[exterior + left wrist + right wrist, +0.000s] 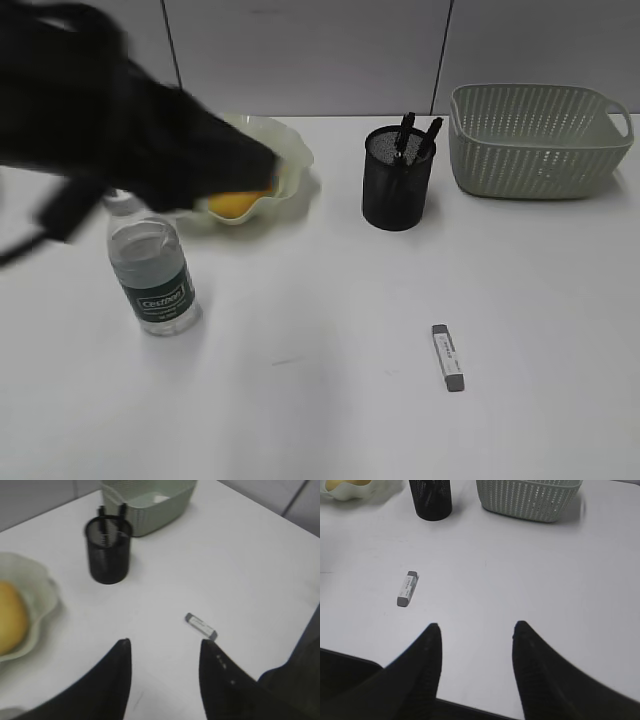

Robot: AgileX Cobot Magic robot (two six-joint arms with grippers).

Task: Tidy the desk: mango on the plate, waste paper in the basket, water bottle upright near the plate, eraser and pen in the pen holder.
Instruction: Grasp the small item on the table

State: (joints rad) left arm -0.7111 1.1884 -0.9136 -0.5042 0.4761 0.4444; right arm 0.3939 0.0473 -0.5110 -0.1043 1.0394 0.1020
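The mango [236,205] lies in the ruffled green plate [292,150]. The water bottle [155,270] stands upright in front of the plate, to its left. The black mesh pen holder [398,185] holds pens [416,135]. The eraser [448,356] lies flat on the desk [300,380], also showing in the left wrist view [201,626] and the right wrist view [407,588]. My left gripper [162,645] is open and empty; its blurred arm [255,170] hovers over the plate. My right gripper [477,626] is open and empty above the desk. I cannot make out the waste paper.
The woven-look basket [540,140] stands at the back right, right of the pen holder; a pale patch shows inside it in the left wrist view [159,499]. A panelled wall runs behind the desk.
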